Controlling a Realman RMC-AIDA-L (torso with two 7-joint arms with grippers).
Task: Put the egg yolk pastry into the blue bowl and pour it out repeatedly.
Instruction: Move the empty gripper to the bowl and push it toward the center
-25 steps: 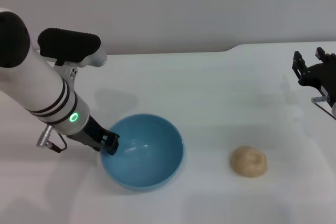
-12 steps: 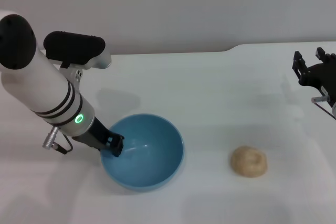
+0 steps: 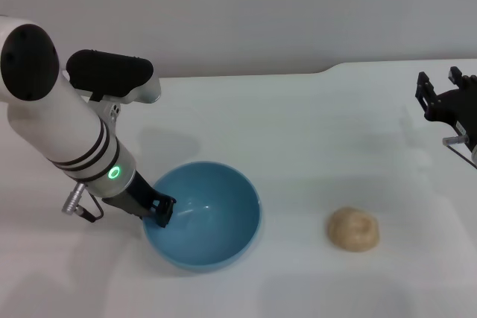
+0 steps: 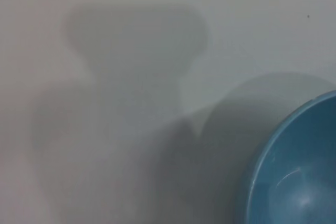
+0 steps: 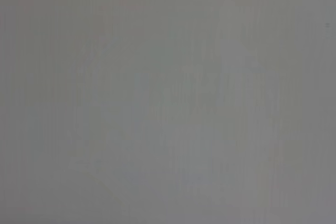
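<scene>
The blue bowl (image 3: 203, 214) stands upright and empty on the white table; part of it also shows in the left wrist view (image 4: 296, 177). My left gripper (image 3: 159, 210) sits at the bowl's left rim, its black fingers still closing over the edge. The egg yolk pastry (image 3: 353, 229), a small tan lump with a dimple, lies on the table to the right of the bowl, a bowl's width away. My right gripper (image 3: 440, 87) hangs open at the far right edge, well above and behind the pastry, holding nothing.
The white table (image 3: 313, 132) runs back to a pale wall, with a step in its rear edge at the right. The right wrist view holds only bare grey surface.
My left arm has swung slightly rightward and its wrist has shifted a little along the bowl's rim. The bowl, the pastry and the right arm have not moved.
</scene>
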